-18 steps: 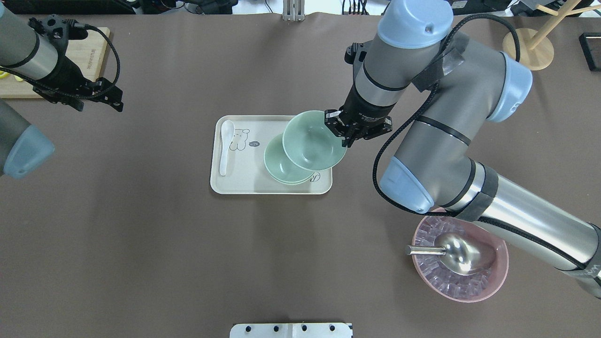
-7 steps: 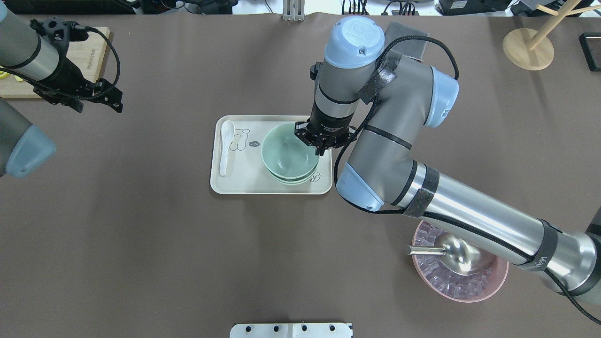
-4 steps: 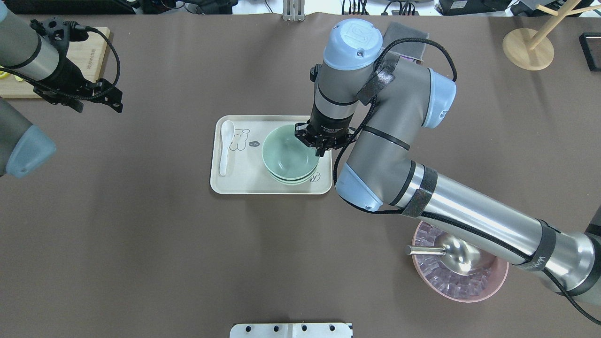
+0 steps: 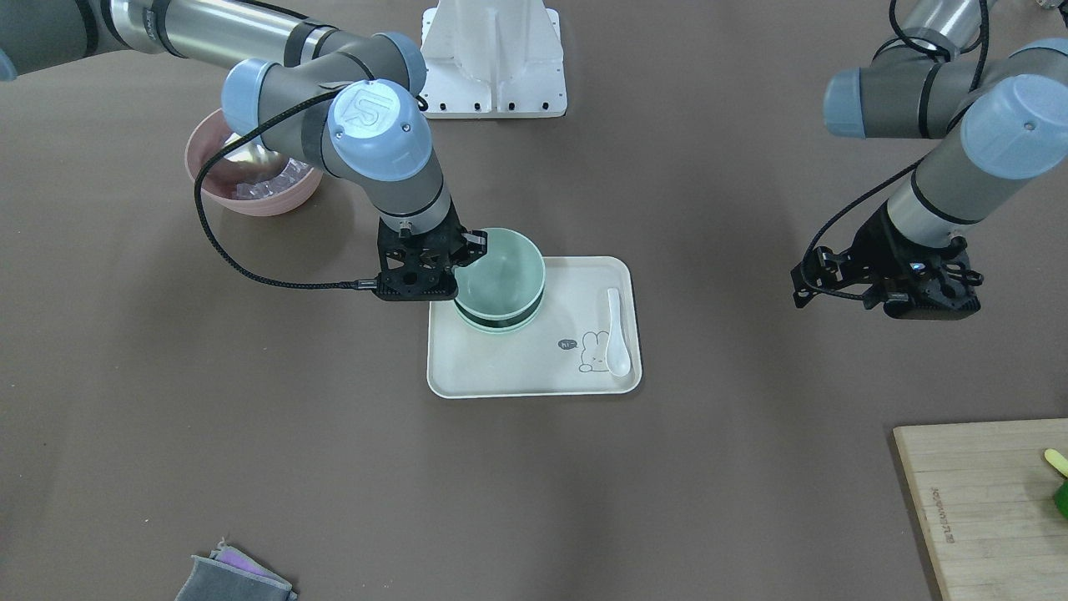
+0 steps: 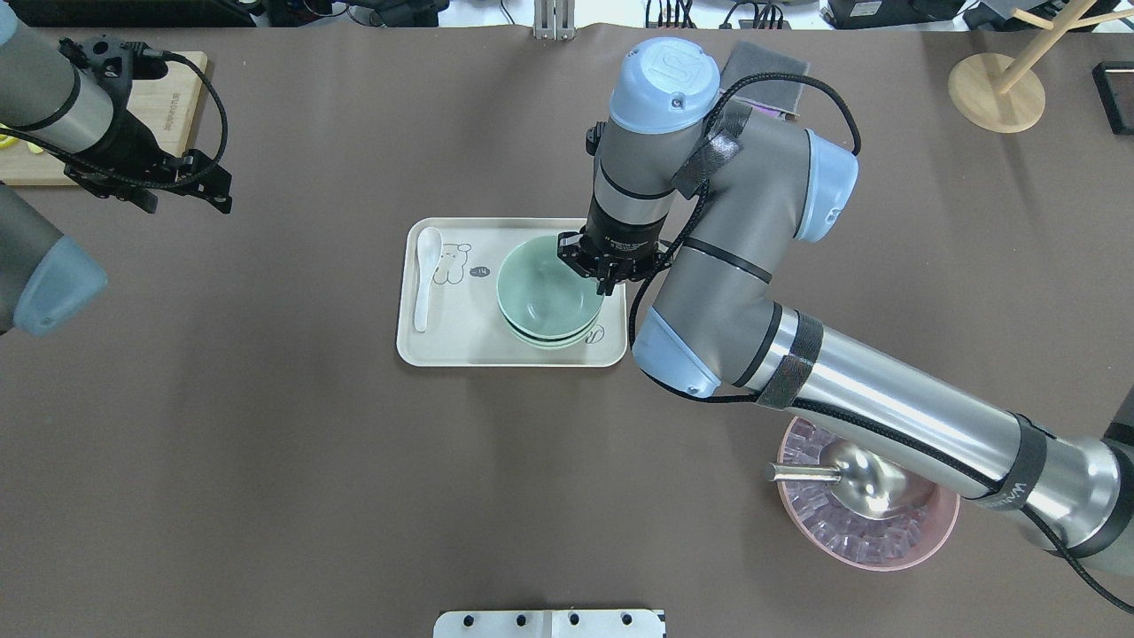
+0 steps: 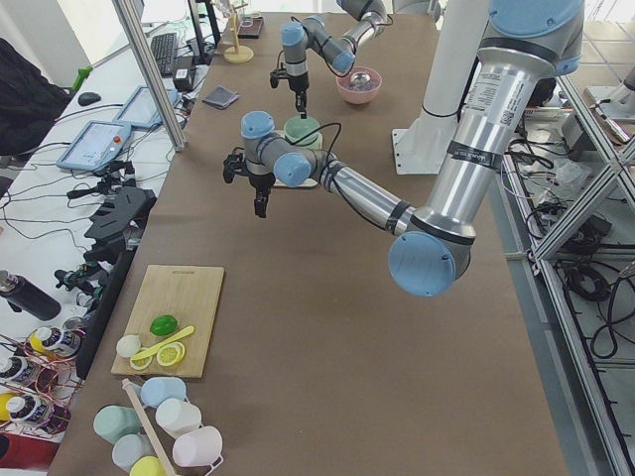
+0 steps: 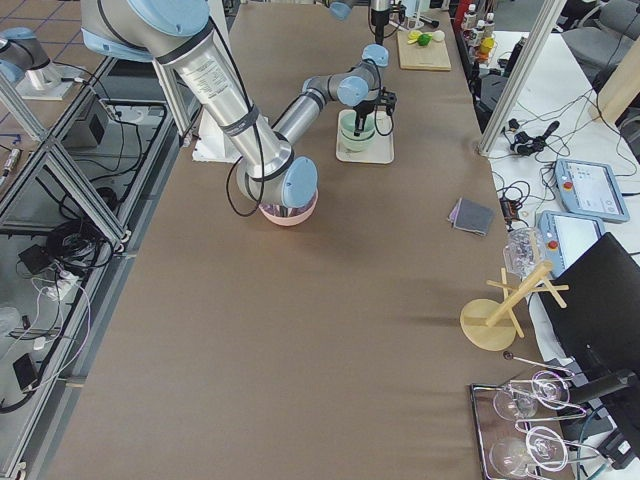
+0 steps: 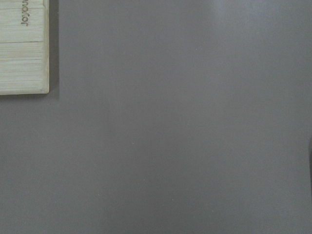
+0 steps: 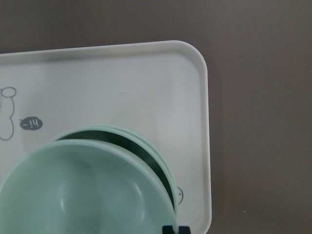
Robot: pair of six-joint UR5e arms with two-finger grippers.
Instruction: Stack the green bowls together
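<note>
Two pale green bowls (image 5: 551, 338) sit nested on the right part of a cream tray (image 5: 452, 341). My right gripper (image 5: 605, 283) is shut on the right rim of a third green bowl (image 5: 540, 285) and holds it in the top of that stack, slightly off-centre. The front view shows the held bowl (image 4: 501, 267), the stack (image 4: 496, 324) and the gripper (image 4: 469, 249). The right wrist view shows the held bowl (image 9: 87, 190) over the lower rims (image 9: 148, 146). My left gripper (image 5: 221, 186) hangs open and empty over bare table far to the left.
A white spoon (image 5: 425, 275) lies on the tray's left side. A pink bowl (image 5: 886, 551) of ice with a metal scoop stands front right. A wooden cutting board (image 5: 177, 89) is at far left, a wooden stand (image 5: 997, 93) at far right, and a grey cloth (image 5: 766, 62) behind the right arm.
My right arm carried the green bowl left and down from above the tray's right edge onto the two stacked bowls. In the last second it barely moved. The left arm stayed still.
</note>
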